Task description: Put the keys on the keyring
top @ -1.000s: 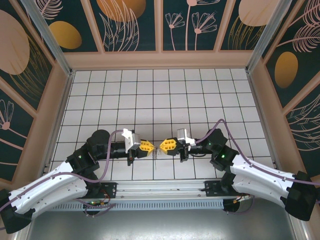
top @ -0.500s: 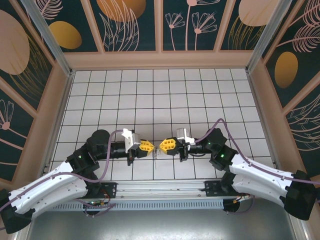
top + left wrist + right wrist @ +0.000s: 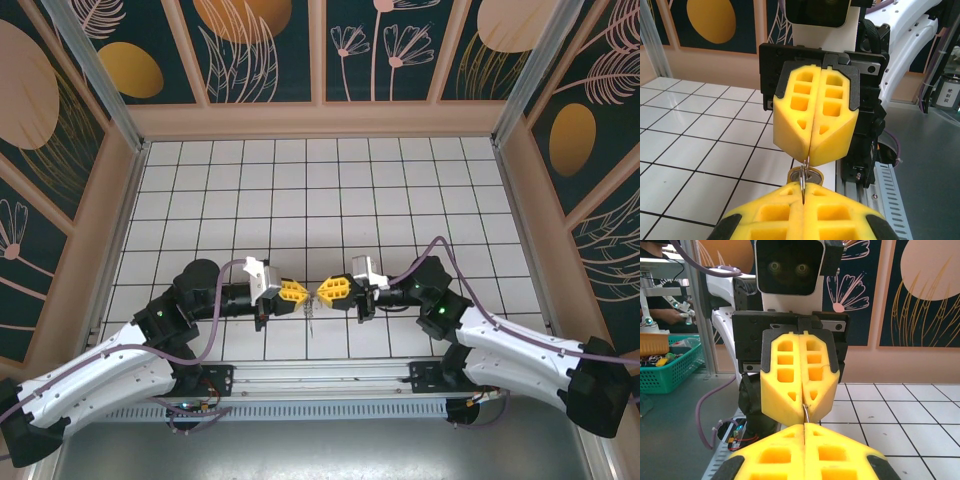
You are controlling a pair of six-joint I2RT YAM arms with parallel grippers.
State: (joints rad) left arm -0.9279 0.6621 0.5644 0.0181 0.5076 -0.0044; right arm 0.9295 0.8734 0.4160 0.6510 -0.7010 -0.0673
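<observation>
My left gripper [image 3: 303,293] and right gripper [image 3: 320,291] meet tip to tip well above the white tiles near the table's front edge. Both are shut. A thin metal ring [image 3: 805,170] of the keyring is pinched between the jaws of my left gripper [image 3: 803,189] and runs up into the right gripper [image 3: 811,150]. The right wrist view shows the same curved wire [image 3: 805,414] between my right gripper [image 3: 804,426] and the left gripper [image 3: 803,407]. A key with an orange-yellow head [image 3: 815,176] hangs from the ring. Something thin and silvery [image 3: 312,320] dangles below the tips. The strap is hidden.
The tiled table [image 3: 320,190] stretches away behind the grippers, walled by patterned panels [image 3: 320,60] on three sides. An aluminium rail [image 3: 320,375] with the arm bases runs along the near edge. A green basket [image 3: 665,367] sits off the table.
The right gripper has stayed in place. Both grippers stay shut, tip to tip, on the ring.
</observation>
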